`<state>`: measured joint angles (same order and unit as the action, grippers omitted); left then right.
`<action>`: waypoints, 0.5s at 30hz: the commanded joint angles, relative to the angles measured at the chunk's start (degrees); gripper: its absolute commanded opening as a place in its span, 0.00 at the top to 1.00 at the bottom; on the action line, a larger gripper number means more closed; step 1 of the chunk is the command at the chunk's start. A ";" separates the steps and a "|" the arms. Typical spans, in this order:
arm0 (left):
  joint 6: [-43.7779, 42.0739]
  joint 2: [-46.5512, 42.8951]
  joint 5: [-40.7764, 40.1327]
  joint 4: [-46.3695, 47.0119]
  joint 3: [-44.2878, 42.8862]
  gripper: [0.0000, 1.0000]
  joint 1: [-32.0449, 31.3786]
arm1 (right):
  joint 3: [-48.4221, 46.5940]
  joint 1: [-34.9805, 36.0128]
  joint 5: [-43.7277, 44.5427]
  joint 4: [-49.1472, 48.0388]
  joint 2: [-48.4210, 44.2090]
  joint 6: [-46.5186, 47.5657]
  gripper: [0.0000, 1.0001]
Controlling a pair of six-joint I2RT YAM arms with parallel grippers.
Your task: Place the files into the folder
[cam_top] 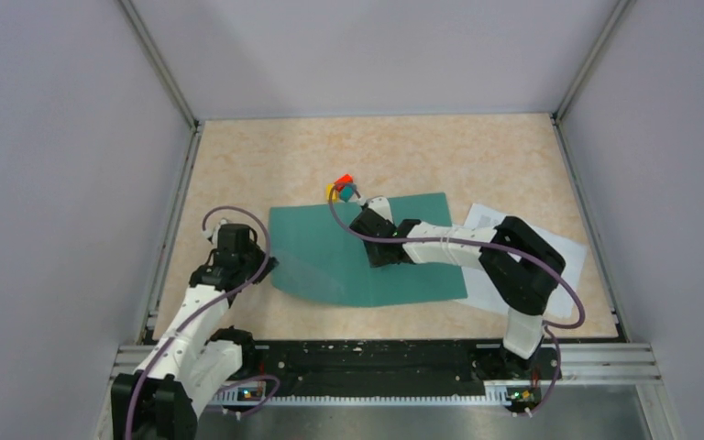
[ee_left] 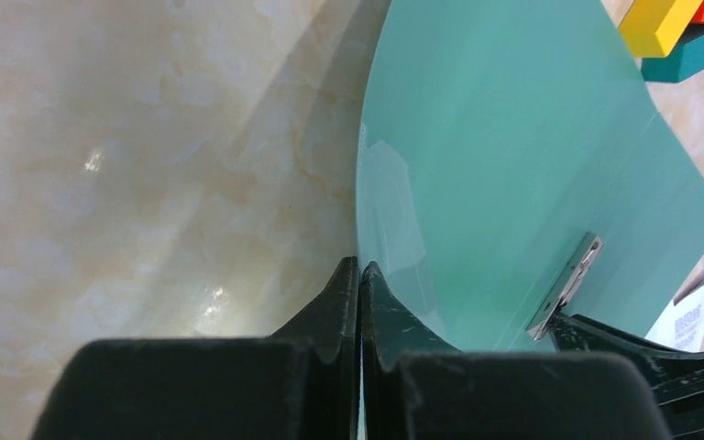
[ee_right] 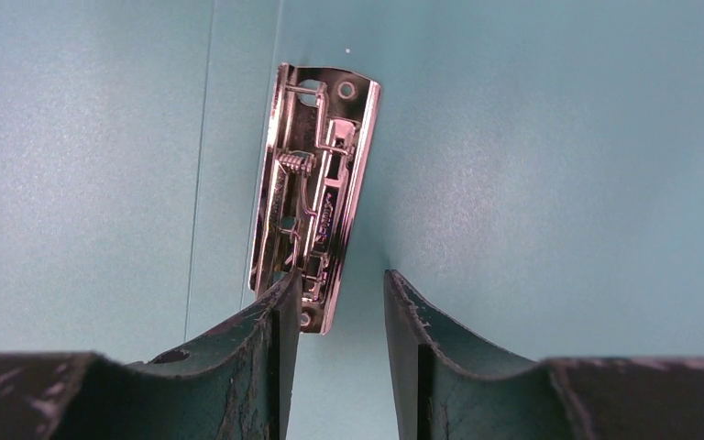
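Observation:
The teal folder (cam_top: 330, 247) lies open in the middle of the table. Its left cover (ee_left: 513, 137) curves upward, and my left gripper (ee_left: 359, 266) is shut on that cover's edge, at the folder's left side (cam_top: 255, 259). A metal clip (ee_right: 316, 183) is fixed on the folder's inner face (ee_right: 532, 165) and also shows in the left wrist view (ee_left: 566, 284). My right gripper (ee_right: 339, 280) hangs open just above the folder (cam_top: 380, 255). Its left finger overlaps the clip's near end and part of that end shows between the jaws. The white files (cam_top: 550, 243) lie to the right of the folder, partly under the right arm, and one printed corner (ee_left: 697, 316) shows.
Small red, yellow and teal blocks (cam_top: 342, 188) sit just beyond the folder's far edge; the yellow one (ee_left: 660, 23) also shows in the left wrist view. Grey walls with metal rails enclose the table on three sides.

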<state>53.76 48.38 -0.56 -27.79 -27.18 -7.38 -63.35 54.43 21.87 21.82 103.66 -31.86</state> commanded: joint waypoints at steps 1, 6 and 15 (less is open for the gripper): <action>-0.82 3.91 1.52 4.68 -0.25 1.00 -0.75 | -3.98 -3.75 -1.68 -2.89 3.56 2.71 0.61; -2.60 11.00 1.15 9.68 -2.77 1.00 -0.82 | -8.23 -7.46 -3.23 -3.21 7.56 5.03 0.62; -6.13 25.47 -2.16 11.78 -12.20 1.00 -0.80 | -14.85 -9.93 -4.66 -2.50 12.86 6.72 0.62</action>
<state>51.05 69.36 -2.52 -18.09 -34.76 -7.60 -75.96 45.15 18.72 20.05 113.38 -26.17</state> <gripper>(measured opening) 0.015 0.380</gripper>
